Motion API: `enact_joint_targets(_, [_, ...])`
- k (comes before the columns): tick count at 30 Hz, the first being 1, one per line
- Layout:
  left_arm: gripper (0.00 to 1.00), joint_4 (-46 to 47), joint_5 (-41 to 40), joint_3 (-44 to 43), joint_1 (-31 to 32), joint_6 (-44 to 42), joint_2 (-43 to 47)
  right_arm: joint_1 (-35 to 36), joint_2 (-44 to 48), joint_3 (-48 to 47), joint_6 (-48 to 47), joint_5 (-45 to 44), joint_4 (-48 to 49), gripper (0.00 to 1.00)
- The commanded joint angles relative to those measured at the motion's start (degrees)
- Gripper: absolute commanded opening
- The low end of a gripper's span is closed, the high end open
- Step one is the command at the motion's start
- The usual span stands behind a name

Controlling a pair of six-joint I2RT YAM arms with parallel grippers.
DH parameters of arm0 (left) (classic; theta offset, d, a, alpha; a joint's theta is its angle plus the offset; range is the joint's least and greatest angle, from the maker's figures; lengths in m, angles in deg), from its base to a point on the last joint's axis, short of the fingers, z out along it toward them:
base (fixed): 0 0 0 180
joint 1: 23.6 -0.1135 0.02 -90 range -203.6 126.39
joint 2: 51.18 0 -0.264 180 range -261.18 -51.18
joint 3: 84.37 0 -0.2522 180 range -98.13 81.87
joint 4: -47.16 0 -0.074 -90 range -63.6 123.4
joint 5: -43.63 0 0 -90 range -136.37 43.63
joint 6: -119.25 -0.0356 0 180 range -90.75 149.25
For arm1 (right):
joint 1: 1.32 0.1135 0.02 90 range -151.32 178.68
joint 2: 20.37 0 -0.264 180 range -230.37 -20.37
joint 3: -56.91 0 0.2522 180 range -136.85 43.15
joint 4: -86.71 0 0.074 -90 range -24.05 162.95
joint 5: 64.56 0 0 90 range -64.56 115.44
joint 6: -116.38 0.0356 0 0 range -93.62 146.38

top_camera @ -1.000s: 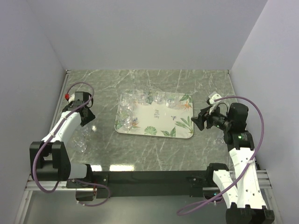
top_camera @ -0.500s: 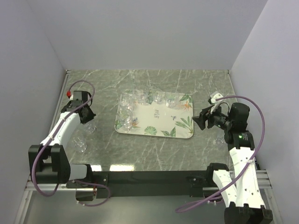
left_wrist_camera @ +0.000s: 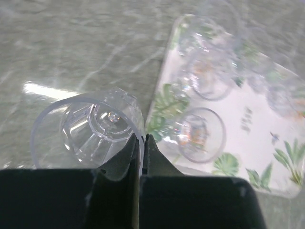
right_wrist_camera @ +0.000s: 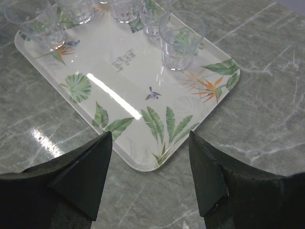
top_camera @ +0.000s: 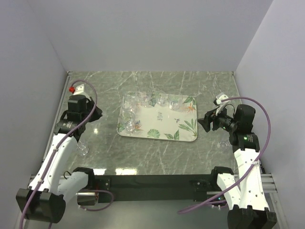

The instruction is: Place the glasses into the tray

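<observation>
Grey marble surface (top_camera: 157,152), white walls (top_camera: 143,33). The left pincer (left_wrist_camera: 141,143) pinches a glass (left_wrist_camera: 90,126) by its wall, just off the tray (left_wrist_camera: 238,143). It should set it upright on bare tray, clear of the glasses (left_wrist_camera: 198,134) there. The right pincer (right_wrist_camera: 148,143) gapes, empty.

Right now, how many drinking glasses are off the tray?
3. One glass is pinched in the left tool; a second glass stands on the table beside the left arm; a third glass beside the right arm. More may be hidden.
</observation>
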Motion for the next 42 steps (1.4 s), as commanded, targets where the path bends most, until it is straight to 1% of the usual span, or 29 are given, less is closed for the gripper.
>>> enact_joint_targets(1, [0.0, 5.0, 4.8, -2.1, 3.7, -2.0, 2.5, -0.7, -0.2, 0.5, 0.4, 1.0, 2.1, 0.72])
enact_joint_targets(2, [0.0, 5.3, 5.1, -2.5, 6.2, -2.0, 2.6, -0.9, -0.3, 0.5, 0.4, 1.0, 2.1, 0.72])
enact_joint_targets(5, [0.0, 7.1, 5.3, -4.6, 10.4, -1.5, 1.9, -1.1, -0.6, 0.4, 0.3, 1.3, 2.1, 0.72])
enact_joint_targets(8, [0.0, 9.3, 4.2, -6.8, 18.2, -1.0, -0.2, -1.4, -0.7, 0.5, 0.2, 1.6, 2.1, 0.72])
enact_joint_targets(10, [0.0, 10.0, 3.1, -8.9, 21.4, -1.4, -3.0, -1.6, -0.7, 0.6, 0.2, 1.6, 2.1, 0.72])
enact_joint_targets(11, [0.0, 10.6, 2.4, -9.7, 24.1, -1.6, -4.2, -1.8, -0.7, 0.6, 0.2, 1.6, 2.1, 0.72])
enact_joint_targets(13, [0.0, 11.0, 2.4, -12.2, 26.5, -2.6, -8.3, -1.9, -0.7, 0.6, 0.1, 1.7, 2.1, 0.72])
enact_joint_targets(15, [0.0, 11.4, -0.5, -14.8, 29.7, -3.8, -13.0, -2.0, -0.7, 0.6, 0.1, 1.7, 2.1, 0.72])
enact_joint_targets(17, [0.0, 11.5, -1.7, -16.8, 31.5, -4.6, -16.2, -2.1, -0.6, 0.6, 0.1, 1.8, 2.1, 0.72])
enact_joint_targets(18, [0.0, 11.3, -2.5, -18.7, 32.7, -5.3, -19.7, -2.1, -0.7, 0.7, 0.1, 1.8, 2.1, 0.72])
enact_joint_targets(21, [0.0, 10.8, -3.7, -22.4, 34.4, -6.9, -26.1, -2.4, -0.7, 0.6, 0.0, 1.6, 2.0, 0.72])
enact_joint_targets(27, [0.0, 10.0, -5.0, -28.0, 35.2, -9.6, -36.4, -2.6, -0.6, 0.6, -0.1, 1.7, 2.0, 0.72])
enact_joint_targets(33, [0.0, 9.5, -5.5, -30.7, 35.3, -11.1, -43.1, -2.6, -0.4, 0.6, -0.2, 1.6, 1.9, 0.72])
enact_joint_targets(42, [0.0, 8.8, -7.0, -33.6, 35.4, -13.3, -50.2, -2.7, -0.4, 0.6, -0.2, 1.6, 1.9, 0.72])
